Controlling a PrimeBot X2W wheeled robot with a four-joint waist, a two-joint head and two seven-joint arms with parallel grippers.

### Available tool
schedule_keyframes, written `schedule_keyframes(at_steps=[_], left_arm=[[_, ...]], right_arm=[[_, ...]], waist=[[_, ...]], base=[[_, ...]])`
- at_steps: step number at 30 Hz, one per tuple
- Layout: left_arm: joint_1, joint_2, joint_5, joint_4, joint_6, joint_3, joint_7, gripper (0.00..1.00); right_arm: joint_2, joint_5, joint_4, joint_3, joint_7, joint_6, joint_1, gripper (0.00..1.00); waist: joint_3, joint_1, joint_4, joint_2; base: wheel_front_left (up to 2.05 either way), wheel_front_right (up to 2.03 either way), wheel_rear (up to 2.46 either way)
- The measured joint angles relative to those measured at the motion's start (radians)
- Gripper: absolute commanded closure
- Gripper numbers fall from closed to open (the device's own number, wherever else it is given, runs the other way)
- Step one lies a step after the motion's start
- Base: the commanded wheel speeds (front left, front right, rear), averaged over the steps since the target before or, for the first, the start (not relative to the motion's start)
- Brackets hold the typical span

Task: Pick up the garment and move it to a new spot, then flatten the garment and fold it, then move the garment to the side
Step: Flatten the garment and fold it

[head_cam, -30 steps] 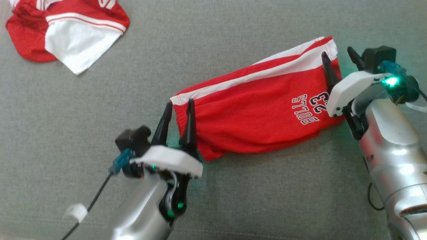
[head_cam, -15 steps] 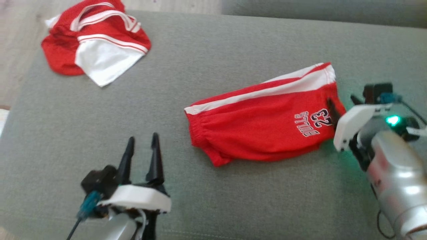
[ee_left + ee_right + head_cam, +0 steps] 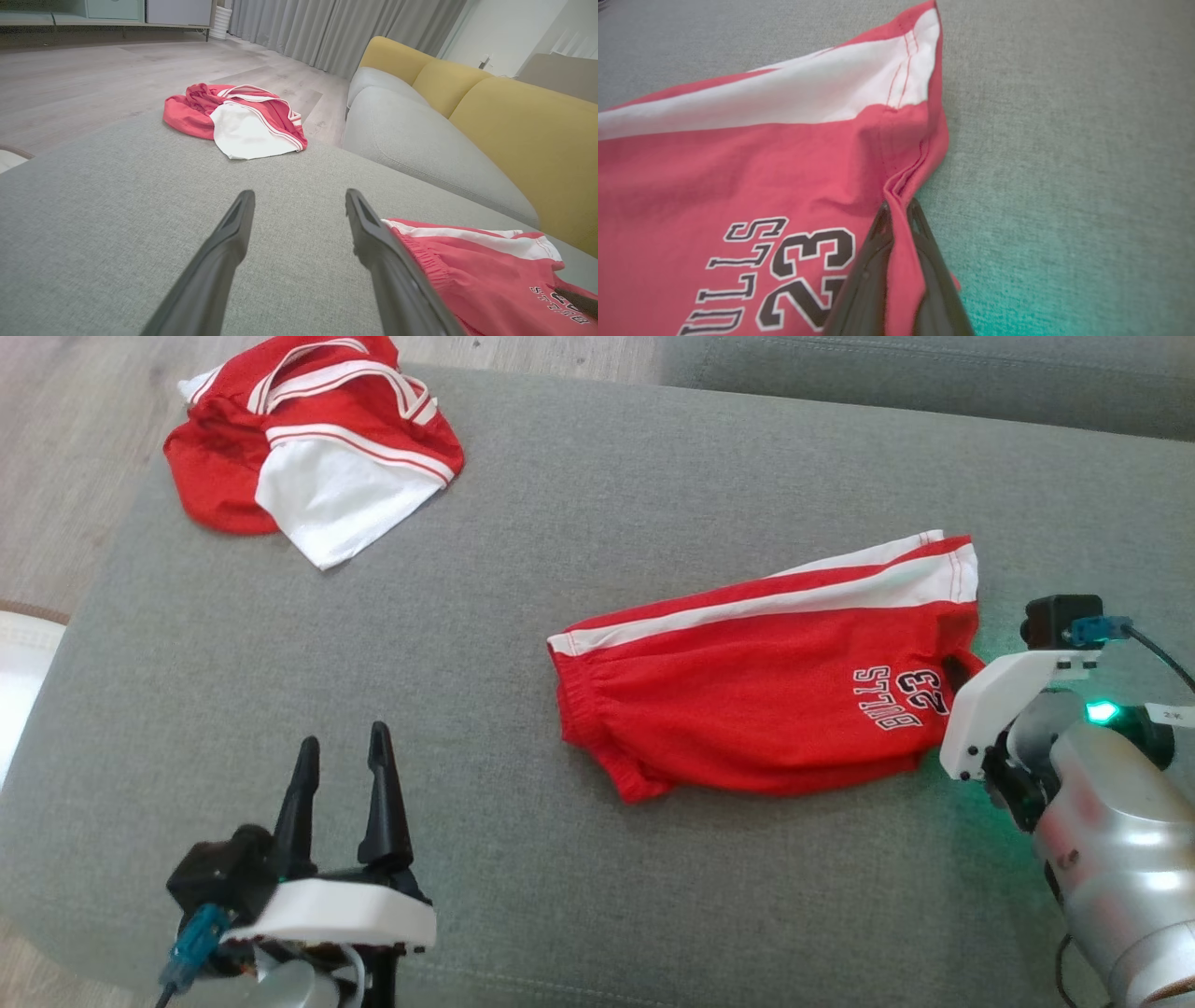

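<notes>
Right tool (image 3: pixel 899 207) clenched on the hem of the red shorts (image 3: pixel 766 709).
The shorts lie flat on the grey sofa seat (image 3: pixel 560 896), with the white stripe along the far edge, and the right tool pinches a fold of the leg hem beside the printed number. The left tool (image 3: pixel 341 751) is released and empty above the seat, well apart from the waistband. A red and white top (image 3: pixel 317 457) lies crumpled at the far left corner.
</notes>
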Motion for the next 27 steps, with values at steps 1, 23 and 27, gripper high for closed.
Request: schedule_keyframes(at_steps=[1,23,27], left_arm=[[0.001,0.002,0.000,-0.002,0.000,0.000,0.000,0.00],[0.019,0.012,0.028,0.026,-0.012,0.009,-0.005,0.00],[0.048,0.001,0.032,0.039,-0.015,0.008,-0.006,0.00]], right_arm=[[0.000,0.007,-0.002,0.000,-0.001,0.000,0.000,1.00],[-0.001,0.057,-0.132,-0.174,-0.209,0.000,0.246,1.00],[0.021,0.030,-0.175,-0.230,-0.213,0.000,0.282,1.00]], waist=[[-0.001,0.0000,-0.001,0.0000],[-0.093,0.0000,-0.224,0.0000],[-0.098,0.0000,-0.269,0.0000]], base=[[0.00,0.00,0.00],[0.00,0.00,0.00],[0.00,0.00,0.00]])
